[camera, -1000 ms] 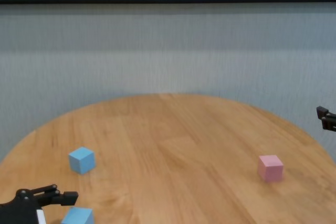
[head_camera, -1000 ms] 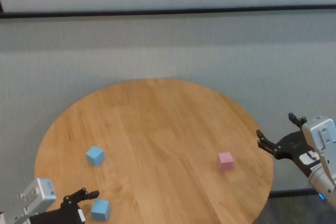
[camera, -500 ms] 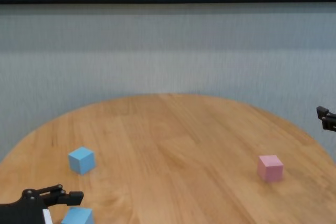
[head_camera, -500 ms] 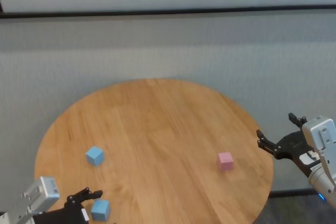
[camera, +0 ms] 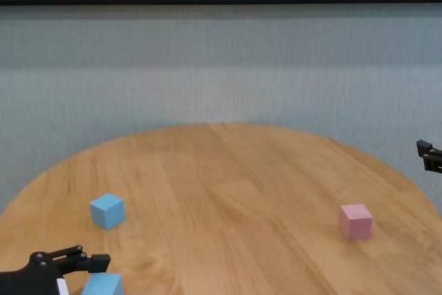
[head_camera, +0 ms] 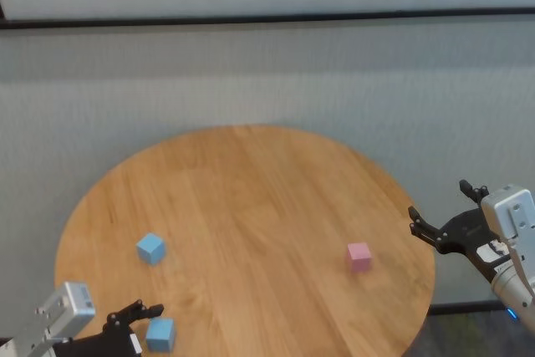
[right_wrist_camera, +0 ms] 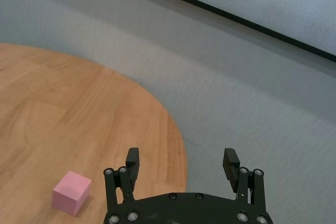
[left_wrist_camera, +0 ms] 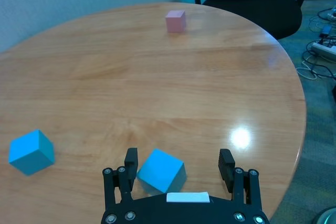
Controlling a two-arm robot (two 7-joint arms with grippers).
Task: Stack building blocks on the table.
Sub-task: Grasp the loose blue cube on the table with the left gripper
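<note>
Three building blocks lie apart on the round wooden table (head_camera: 251, 181). One light blue block (head_camera: 150, 248) sits at the left. A second light blue block (head_camera: 160, 334) lies at the near left edge, and in the left wrist view this block (left_wrist_camera: 161, 170) sits between the open fingers of my left gripper (left_wrist_camera: 178, 157), closer to one finger, with no grip on it. The pink block (head_camera: 359, 257) rests at the right. My right gripper (head_camera: 439, 200) hovers open just past the table's right edge, with the pink block (right_wrist_camera: 72, 192) off to one side of it.
Grey carpet shows to the right of the table. A black office chair (left_wrist_camera: 247, 3) and floor cables (left_wrist_camera: 323, 45) lie beyond the table's far side in the left wrist view. A wall with a dark strip (head_camera: 267, 18) runs behind.
My left gripper has crept slightly to the right around the near blue block. The right arm and all three blocks have stayed put.
</note>
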